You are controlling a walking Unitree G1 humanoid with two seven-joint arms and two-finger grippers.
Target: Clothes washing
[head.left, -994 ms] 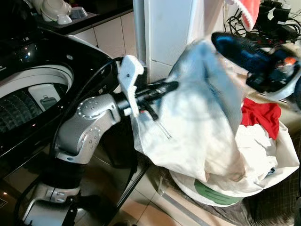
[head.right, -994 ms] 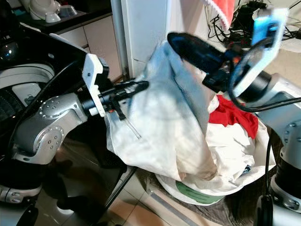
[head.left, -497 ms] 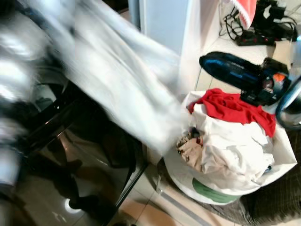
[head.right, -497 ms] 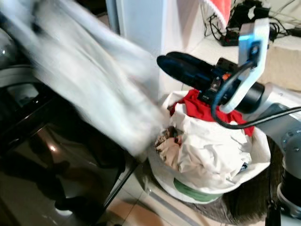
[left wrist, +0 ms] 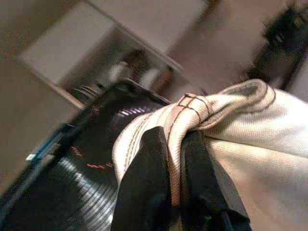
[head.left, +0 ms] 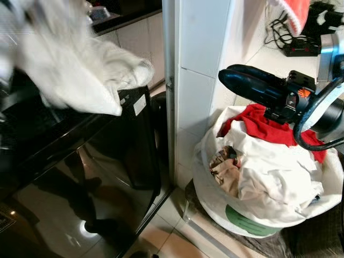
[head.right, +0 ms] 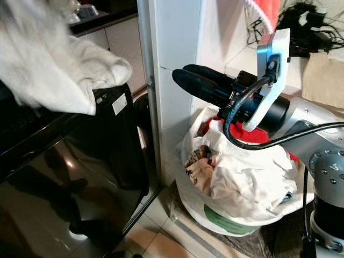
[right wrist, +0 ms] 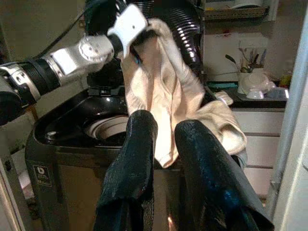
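- My left gripper [left wrist: 175,159]: fingers pinched tight on a stitched fold of the cream garment [head.left: 80,70], carrying it above the black washing machine [head.left: 64,161].
- Cream garment: hangs in a loose bundle over the washer's top edge, its lower corner draped against the machine's black corner; the right wrist view shows it dangling over the open drum [right wrist: 113,129].
- Handling, as I judge it: soft, light, limp cloth that will sag and trail. The seamed hem I hold is the best purchase, since bunched stitching is less likely to slip than flat fabric. A dangling end could catch on the rim.
- My right gripper [head.right: 207,86]: above the laundry basket [head.left: 236,215], fingers a little apart and holding nothing.
- Laundry basket: on the floor by the white pillar [head.left: 199,64], piled with white cloth and a red garment [head.left: 260,123].
- Change from a second ago: the garment was then stretched between both grippers over the basket; the right has released it and the left has swung it across to the washer.
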